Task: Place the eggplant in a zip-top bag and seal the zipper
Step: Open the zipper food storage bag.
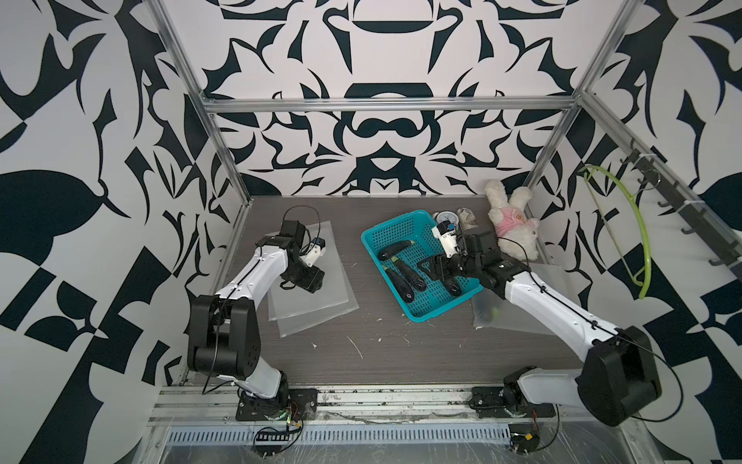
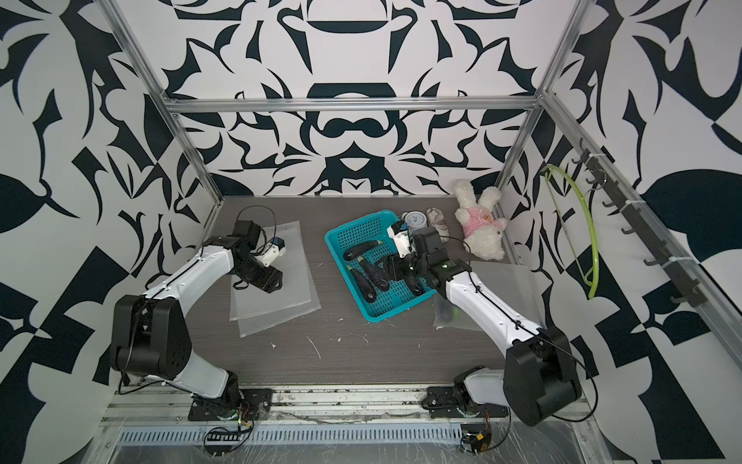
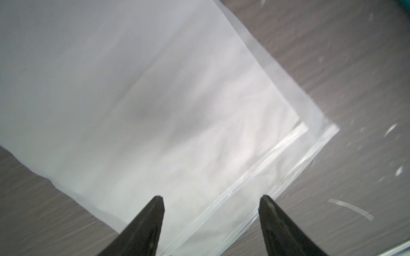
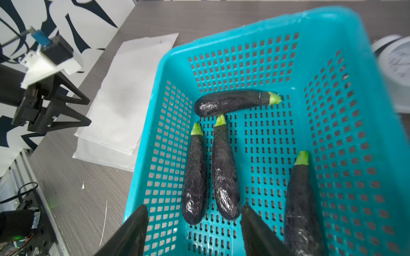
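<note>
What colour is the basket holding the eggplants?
Teal basket, perforated walls; clearest in the right wrist view.

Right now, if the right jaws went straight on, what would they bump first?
Probably the two side-by-side eggplants in the teal basket; the right gripper points at them, jaws open, though depth is unclear.

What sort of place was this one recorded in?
Probably a lab test cell: an aluminium frame with patterned wall panels boxes in the tabletop, and the left arm and right arm stand on a rail.
</note>
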